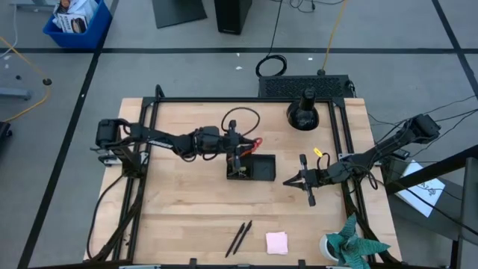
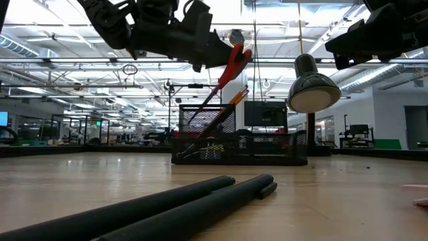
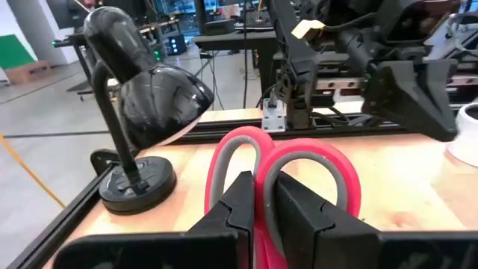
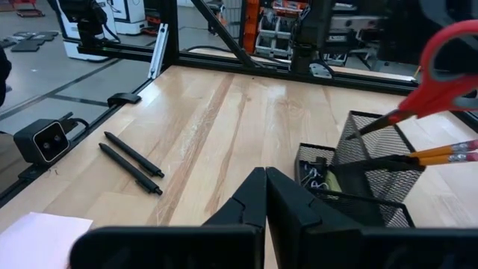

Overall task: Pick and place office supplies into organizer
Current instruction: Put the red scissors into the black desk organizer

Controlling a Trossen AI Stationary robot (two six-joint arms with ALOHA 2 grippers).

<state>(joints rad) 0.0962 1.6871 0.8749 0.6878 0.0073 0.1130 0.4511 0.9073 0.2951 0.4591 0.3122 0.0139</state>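
The left gripper (image 1: 237, 149) hangs over the middle of the table, above the left compartment of the black mesh organizer (image 1: 258, 169), its fingers (image 3: 235, 205) clamped on the red-handled scissors (image 3: 287, 175). The scissors lean with their blades down inside the organizer and their handles up and out toward the table's back edge. Orange pencils (image 4: 441, 155) lean in the same compartment, and binder clips (image 2: 208, 151) lie on its floor.

Near the front edge, about midway along it, two black pens (image 1: 240, 237) lie side by side, with a pink sticky-note pad (image 1: 277, 242) just to their right. A black desk lamp (image 1: 303, 112) stands by the back edge.

The right gripper (image 1: 287, 181) hangs above the table just right of the organizer, pointing at it, fingers pressed together and holding nothing. A small yellow tag is attached to the right arm's cable. A teal paper plant in a white cup (image 1: 345, 245) stands at the front right corner.
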